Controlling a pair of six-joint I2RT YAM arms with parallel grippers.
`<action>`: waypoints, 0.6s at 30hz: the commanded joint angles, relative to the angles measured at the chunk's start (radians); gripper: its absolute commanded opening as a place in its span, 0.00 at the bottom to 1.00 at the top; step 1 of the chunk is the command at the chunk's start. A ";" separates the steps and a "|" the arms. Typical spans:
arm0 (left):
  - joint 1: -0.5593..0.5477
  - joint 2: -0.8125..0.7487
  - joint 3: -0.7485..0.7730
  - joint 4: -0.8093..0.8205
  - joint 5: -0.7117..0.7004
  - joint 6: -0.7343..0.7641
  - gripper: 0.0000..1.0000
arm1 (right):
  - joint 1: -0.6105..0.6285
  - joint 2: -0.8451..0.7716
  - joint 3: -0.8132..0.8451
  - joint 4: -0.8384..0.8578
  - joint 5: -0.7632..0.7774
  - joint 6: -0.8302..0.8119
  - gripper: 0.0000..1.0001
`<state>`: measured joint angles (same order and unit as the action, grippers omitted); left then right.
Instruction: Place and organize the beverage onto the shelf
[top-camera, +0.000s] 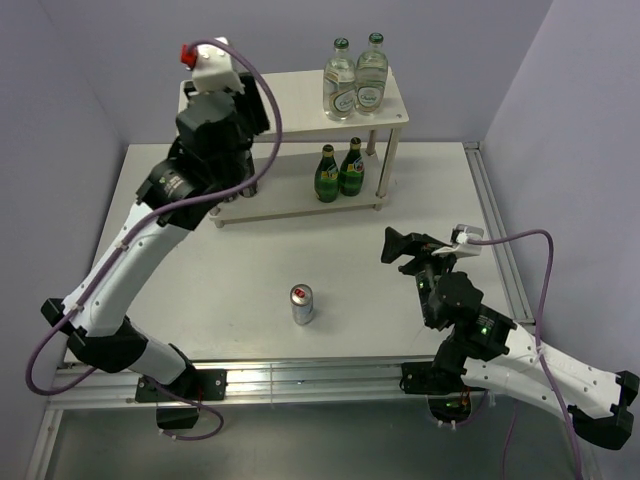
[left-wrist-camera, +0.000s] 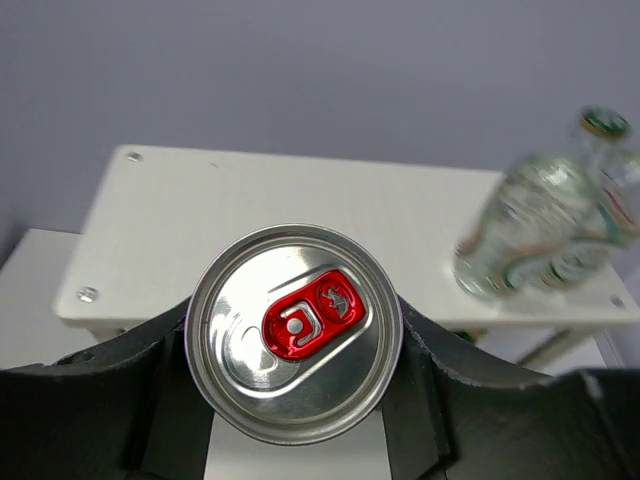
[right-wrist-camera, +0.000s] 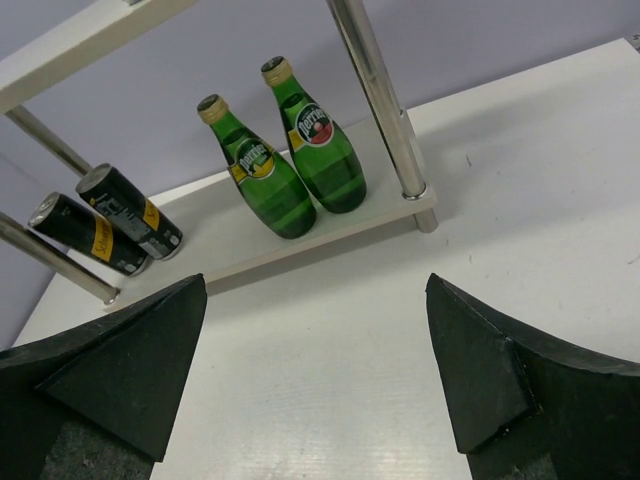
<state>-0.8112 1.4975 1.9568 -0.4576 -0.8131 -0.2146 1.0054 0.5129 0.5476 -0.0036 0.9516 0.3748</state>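
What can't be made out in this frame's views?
Top external: the left arm covers its held can and the lower tier's two dark cans.
Left wrist: clear bottles blurred, labels unreadable; the can shows its lid only.
Right wrist: shelf top board cut off by the upper edge.

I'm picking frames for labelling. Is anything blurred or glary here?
Left wrist: the clear bottles at right are smeared by blur, the held can is sharp with sheen on its lid. Right wrist: the green bottles are crisp. Top external: a glare strip on the table at its near edge.
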 joint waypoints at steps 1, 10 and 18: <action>0.088 -0.008 0.082 0.039 0.028 0.095 0.00 | -0.002 -0.022 -0.003 0.016 0.006 0.016 0.97; 0.291 0.124 0.240 0.079 0.167 0.129 0.00 | -0.004 -0.025 -0.003 0.011 0.013 0.021 0.97; 0.394 0.228 0.326 0.037 0.218 0.133 0.00 | -0.002 -0.016 -0.003 0.011 0.018 0.019 0.96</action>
<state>-0.4461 1.7348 2.2143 -0.4740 -0.6415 -0.1005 1.0054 0.4969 0.5476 -0.0082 0.9520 0.3782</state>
